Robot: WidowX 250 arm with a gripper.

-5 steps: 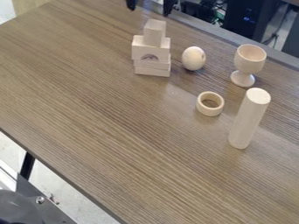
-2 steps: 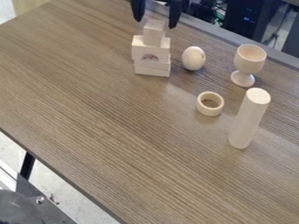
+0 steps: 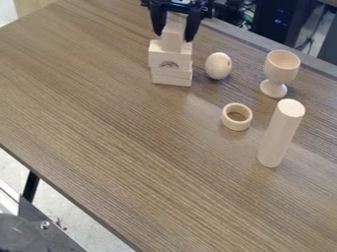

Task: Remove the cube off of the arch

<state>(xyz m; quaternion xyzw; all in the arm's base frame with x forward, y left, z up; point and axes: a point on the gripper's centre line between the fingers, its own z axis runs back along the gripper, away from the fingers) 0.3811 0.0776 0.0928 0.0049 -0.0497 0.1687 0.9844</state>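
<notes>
While a black gripper (image 3: 174, 37) hangs near the camera view's top edge, fingers close on either side of the wooden cube (image 3: 172, 42), the cube sits on the arch (image 3: 158, 57), above flat blocks (image 3: 171, 79).

No text, label, brand, number or sign is showing legibly anywhere

Cube (image 3: 172, 42): matt wood, seemingly smooth.
</notes>
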